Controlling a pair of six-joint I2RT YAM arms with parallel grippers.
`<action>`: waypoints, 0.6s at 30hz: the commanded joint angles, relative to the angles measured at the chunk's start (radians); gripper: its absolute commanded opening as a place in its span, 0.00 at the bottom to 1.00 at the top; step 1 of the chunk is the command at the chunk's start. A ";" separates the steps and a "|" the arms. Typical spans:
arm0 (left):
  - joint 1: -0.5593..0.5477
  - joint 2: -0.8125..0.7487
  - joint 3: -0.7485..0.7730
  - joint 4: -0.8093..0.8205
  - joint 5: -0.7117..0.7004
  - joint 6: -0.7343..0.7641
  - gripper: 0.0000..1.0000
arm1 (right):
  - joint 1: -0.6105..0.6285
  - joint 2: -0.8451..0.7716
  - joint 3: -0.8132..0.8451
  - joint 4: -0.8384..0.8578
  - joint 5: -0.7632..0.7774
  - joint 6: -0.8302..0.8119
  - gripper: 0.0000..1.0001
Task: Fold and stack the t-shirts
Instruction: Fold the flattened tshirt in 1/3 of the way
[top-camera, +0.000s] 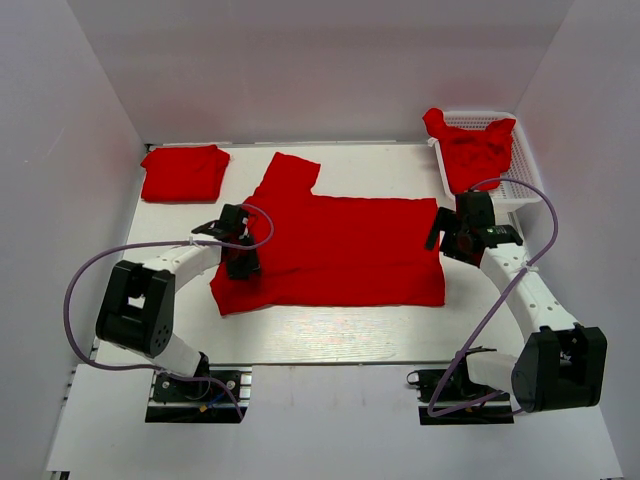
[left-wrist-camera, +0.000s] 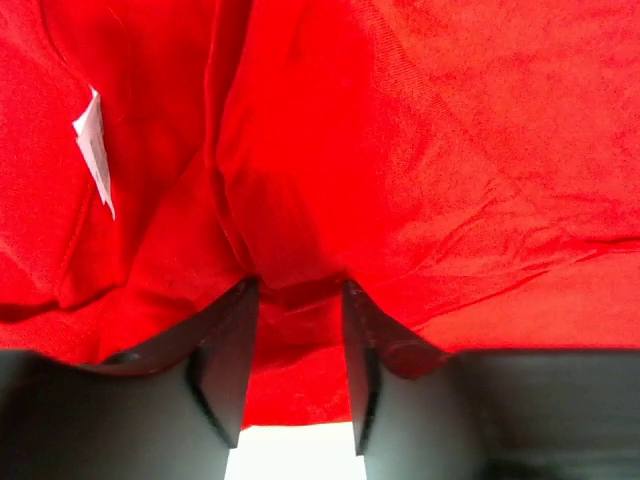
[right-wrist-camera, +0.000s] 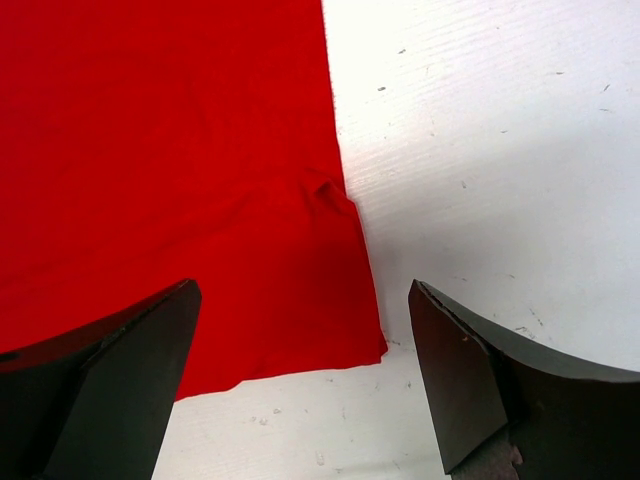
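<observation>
One red t-shirt (top-camera: 340, 250) lies spread flat in the middle of the table, one sleeve pointing to the back. My left gripper (top-camera: 243, 262) is down on its left part. In the left wrist view its fingers (left-wrist-camera: 297, 290) stand half closed, still apart, with a ridge of red fabric (left-wrist-camera: 420, 150) between the tips. My right gripper (top-camera: 440, 235) hangs over the shirt's right edge. It is wide open (right-wrist-camera: 302, 290) above the cloth's corner (right-wrist-camera: 160, 150), holding nothing. A folded red t-shirt (top-camera: 184, 172) rests at the back left.
A white mesh basket (top-camera: 512, 185) at the back right holds another crumpled red t-shirt (top-camera: 470, 150). White walls enclose the table on three sides. A white label (left-wrist-camera: 95, 150) shows on the fabric in the left wrist view. Bare white table (right-wrist-camera: 500, 150) lies right of the shirt.
</observation>
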 joint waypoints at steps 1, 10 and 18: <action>-0.006 -0.006 0.017 0.026 -0.024 -0.021 0.45 | -0.002 -0.006 -0.008 0.017 0.029 -0.018 0.90; -0.024 -0.015 0.062 -0.020 -0.024 -0.021 0.00 | 0.000 -0.003 -0.021 0.019 0.027 -0.020 0.90; -0.024 -0.004 0.138 -0.020 0.000 -0.011 0.00 | 0.000 0.000 -0.023 0.027 0.027 -0.021 0.90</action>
